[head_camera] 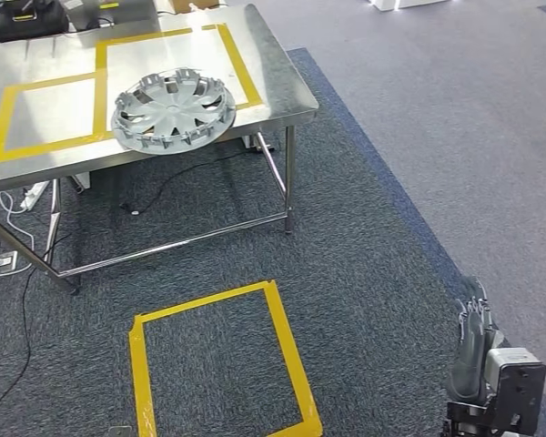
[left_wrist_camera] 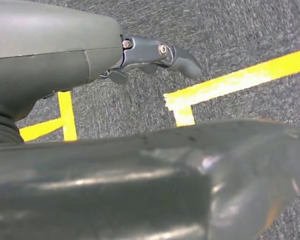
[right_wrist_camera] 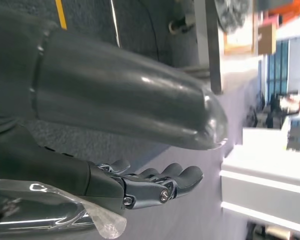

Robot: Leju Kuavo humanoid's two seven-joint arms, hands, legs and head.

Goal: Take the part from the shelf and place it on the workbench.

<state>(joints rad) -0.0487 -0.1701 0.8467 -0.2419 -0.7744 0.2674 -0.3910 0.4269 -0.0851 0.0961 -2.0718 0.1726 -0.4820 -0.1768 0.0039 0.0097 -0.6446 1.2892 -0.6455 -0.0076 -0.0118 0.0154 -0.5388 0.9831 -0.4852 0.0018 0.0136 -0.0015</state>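
The part is a silver wheel cover (head_camera: 174,107) lying flat on the steel workbench (head_camera: 284,86), overlapping the yellow tape rectangles near the front edge. Low at the right of the head view my right hand (head_camera: 470,346) hangs beside my body, fingers straight and apart, holding nothing. In the right wrist view the right hand (right_wrist_camera: 156,182) stretches out with nothing between thumb and fingers. In the left wrist view my left hand (left_wrist_camera: 156,55) hangs over the carpet, fingers extended, nothing in it.
A yellow tape square (head_camera: 218,364) marks the dark carpet in front of the workbench. Cables (head_camera: 23,264) and a power strip lie under the bench at the left. A black bag (head_camera: 26,18) sits at the bench's far left. Grey floor extends to the right.
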